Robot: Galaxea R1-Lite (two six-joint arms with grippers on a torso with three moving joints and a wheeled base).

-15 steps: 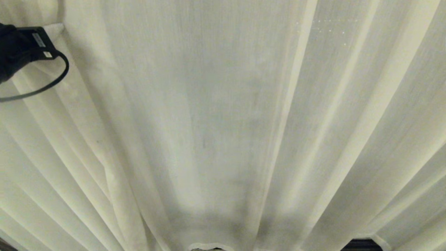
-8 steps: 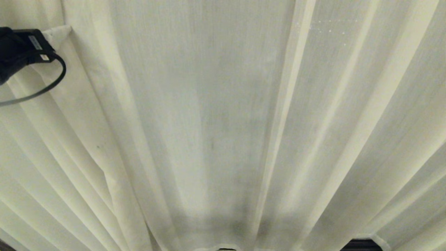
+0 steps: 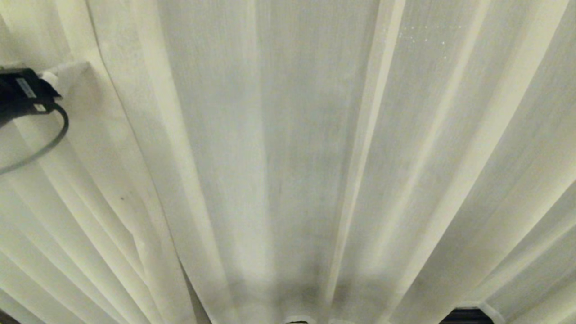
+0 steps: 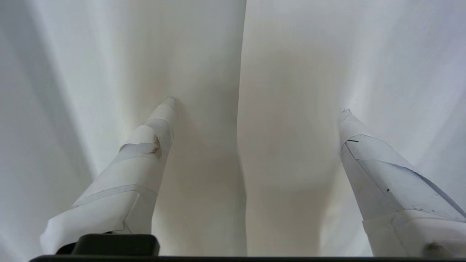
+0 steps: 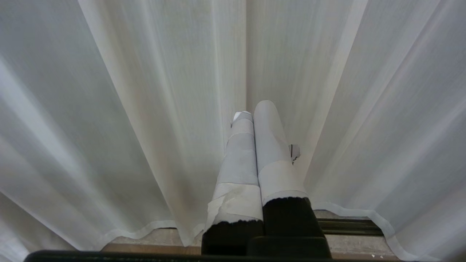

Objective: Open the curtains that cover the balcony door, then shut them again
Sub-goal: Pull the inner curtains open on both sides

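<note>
**Trainee:** Where's my working claw?

**Coach:** Your left gripper (image 4: 255, 105) sits at nine o'clock in the head view, spread wide and holding nothing, with a fold of the curtains (image 3: 315, 157) between its fingers (image 4: 145, 153). The sheer fills everything ahead; the balcony door is hidden behind it.

**Trainee:** And the right gripper (image 5: 251, 112)?

**Coach:** Pressed shut, empty, low by the hem. If you regrip, I'd gather several pleats deep between the fingers before you squeeze; thin cloth likely slips.

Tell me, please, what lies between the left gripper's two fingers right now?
Only curtain: a fabric fold hangs in the left gripper's open gap, unpinched, per the left wrist view.
</note>
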